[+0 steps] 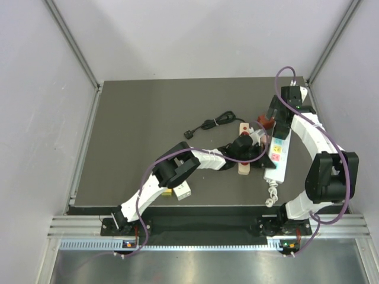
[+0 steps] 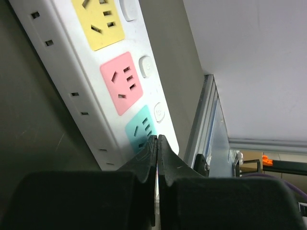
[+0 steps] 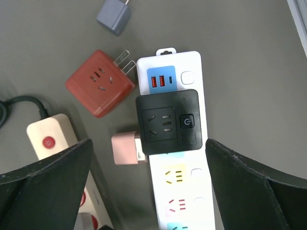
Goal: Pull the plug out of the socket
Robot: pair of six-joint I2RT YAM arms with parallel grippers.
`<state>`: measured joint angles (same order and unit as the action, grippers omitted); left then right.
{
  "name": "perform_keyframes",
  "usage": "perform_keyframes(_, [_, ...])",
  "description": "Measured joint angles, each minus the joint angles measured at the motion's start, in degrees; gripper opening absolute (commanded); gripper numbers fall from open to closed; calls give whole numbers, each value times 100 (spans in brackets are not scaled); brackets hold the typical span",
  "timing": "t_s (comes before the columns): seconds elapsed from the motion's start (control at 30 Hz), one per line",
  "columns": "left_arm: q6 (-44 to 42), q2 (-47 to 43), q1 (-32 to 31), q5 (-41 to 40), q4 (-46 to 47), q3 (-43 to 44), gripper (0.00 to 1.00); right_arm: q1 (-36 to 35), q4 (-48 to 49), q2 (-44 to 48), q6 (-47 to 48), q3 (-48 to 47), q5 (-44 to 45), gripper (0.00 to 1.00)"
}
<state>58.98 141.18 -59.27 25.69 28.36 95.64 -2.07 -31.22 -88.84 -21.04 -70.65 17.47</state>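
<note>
Right gripper [image 3: 148,158] is hanging open over the hard black plug [image 3: 167,121]; its sides look best for grabbing; left gripper [image 2: 157,143] is sitting shut

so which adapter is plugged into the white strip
The black adapter sits on the white power strip; red adapter, pink adapter and grey adapter lie beside it.
</note>
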Motion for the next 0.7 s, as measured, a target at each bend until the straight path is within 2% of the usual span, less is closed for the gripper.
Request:
perform_keyframes(0.33, [-35,0,-9,-262,17,11,0,0,35,-702,48,-267,229,94])
perform_keyframes(0.7, [136,90,24,-234,7,114,0,15,37,-758,186,-293,553,88])
